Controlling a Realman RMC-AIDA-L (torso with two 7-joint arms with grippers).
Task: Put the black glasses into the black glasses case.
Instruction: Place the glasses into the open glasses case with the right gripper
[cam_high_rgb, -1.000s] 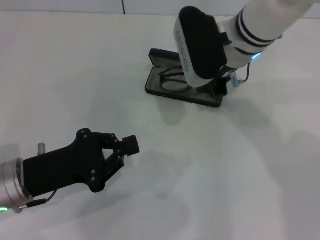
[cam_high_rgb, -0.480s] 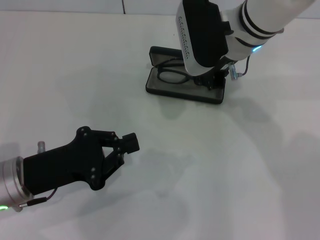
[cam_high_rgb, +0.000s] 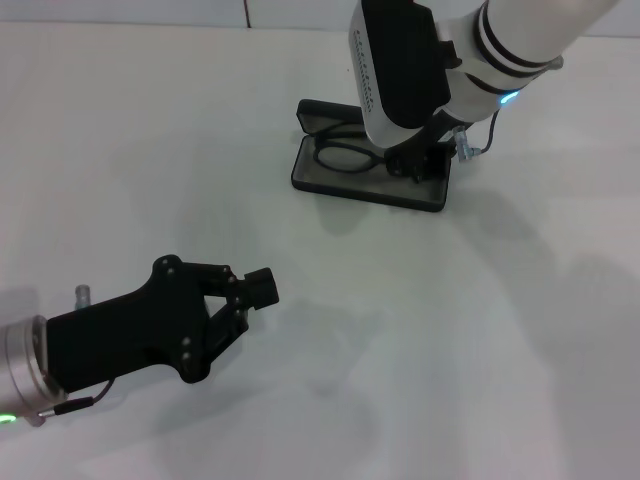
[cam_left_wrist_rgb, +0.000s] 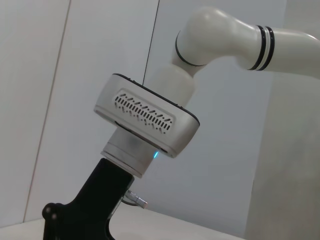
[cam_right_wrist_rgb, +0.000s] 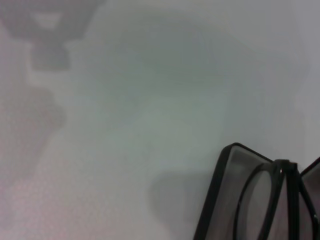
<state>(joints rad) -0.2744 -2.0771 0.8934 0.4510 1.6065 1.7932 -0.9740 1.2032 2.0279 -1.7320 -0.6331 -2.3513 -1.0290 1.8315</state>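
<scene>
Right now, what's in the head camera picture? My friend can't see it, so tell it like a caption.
The black glasses lie inside the open black glasses case at the far side of the white table, with the right gripper directly over the case's right end. The left gripper hovers near the front left, far from the case.

Plain white table (cam_high_rgb: 480, 350), pale panelled wall (cam_left_wrist_rgb: 60, 75)

Right half of black glasses (cam_high_rgb: 345, 155) and black glasses case (cam_high_rgb: 330, 180) is hidden by right gripper (cam_high_rgb: 415, 165); its jaw state can't be told.
</scene>
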